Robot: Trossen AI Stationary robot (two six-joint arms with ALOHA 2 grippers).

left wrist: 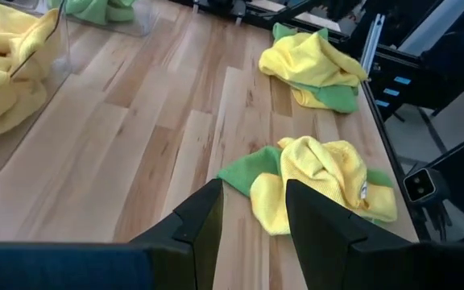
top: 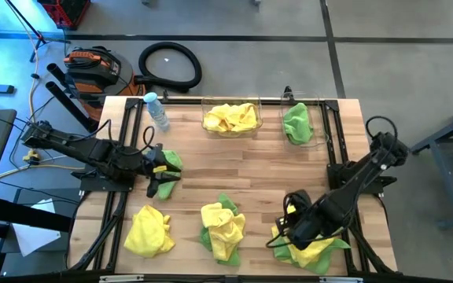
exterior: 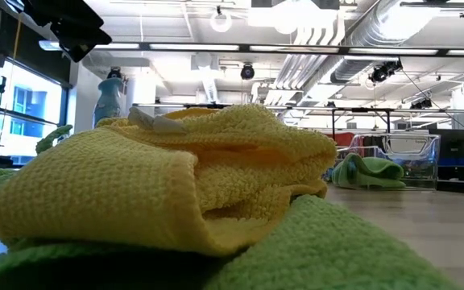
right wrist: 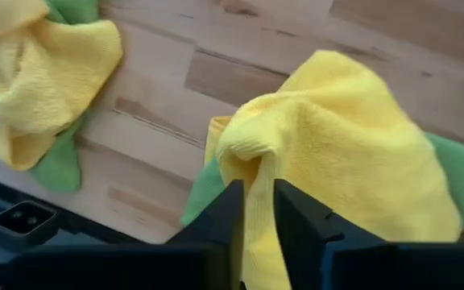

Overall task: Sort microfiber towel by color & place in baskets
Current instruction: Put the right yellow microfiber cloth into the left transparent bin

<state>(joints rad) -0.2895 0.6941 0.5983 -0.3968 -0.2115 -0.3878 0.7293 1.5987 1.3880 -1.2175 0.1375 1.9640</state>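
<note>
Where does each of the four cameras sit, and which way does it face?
High view: overhead, straight down on the table, both arms and both baskets.
Low view: table height, level across; a yellow towel fills it, the left gripper at the upper left.
Left wrist view: on the left arm, past the open left hand toward the middle towel pile.
Right wrist view: on the right arm, down at the right hand part open over a yellow towel.
Shared: the middle pile shows in the high and left wrist views.
</note>
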